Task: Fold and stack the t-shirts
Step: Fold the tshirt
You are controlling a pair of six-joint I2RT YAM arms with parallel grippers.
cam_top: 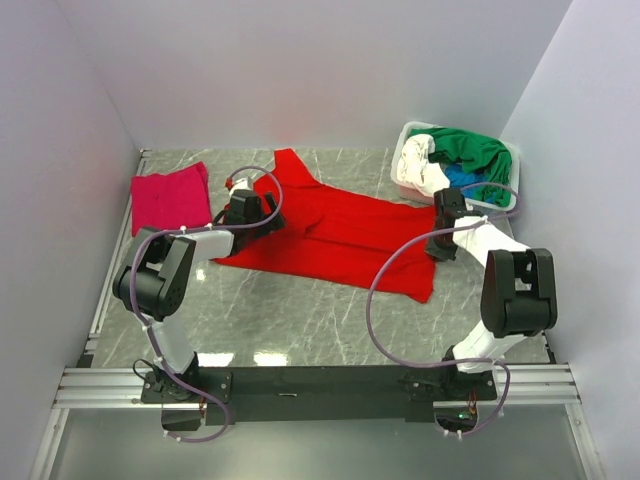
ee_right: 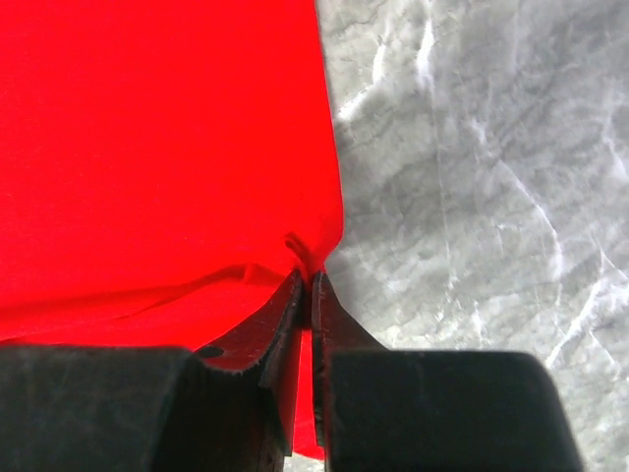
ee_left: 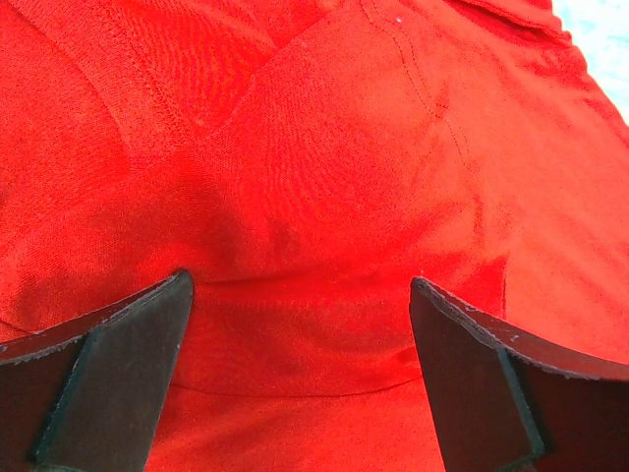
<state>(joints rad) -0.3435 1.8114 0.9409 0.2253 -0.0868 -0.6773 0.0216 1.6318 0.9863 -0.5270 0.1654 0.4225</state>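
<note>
A bright red t-shirt (cam_top: 340, 235) lies spread across the middle of the marble table. My left gripper (cam_top: 245, 212) sits low over its left part, jaws wide open with red cloth (ee_left: 305, 295) between the fingers. My right gripper (cam_top: 442, 240) is shut on the shirt's right edge; the wrist view shows the jaws (ee_right: 307, 280) pinching a red fold (ee_right: 157, 147). A folded magenta-pink t-shirt (cam_top: 168, 198) lies at the far left. Green (cam_top: 475, 150), white (cam_top: 415, 165) and blue (cam_top: 462, 177) t-shirts are piled in the basket.
A white plastic basket (cam_top: 508, 195) stands at the back right, close to the right arm. White walls enclose the table on three sides. Grey marble (ee_right: 472, 167) shows beside the red shirt's edge.
</note>
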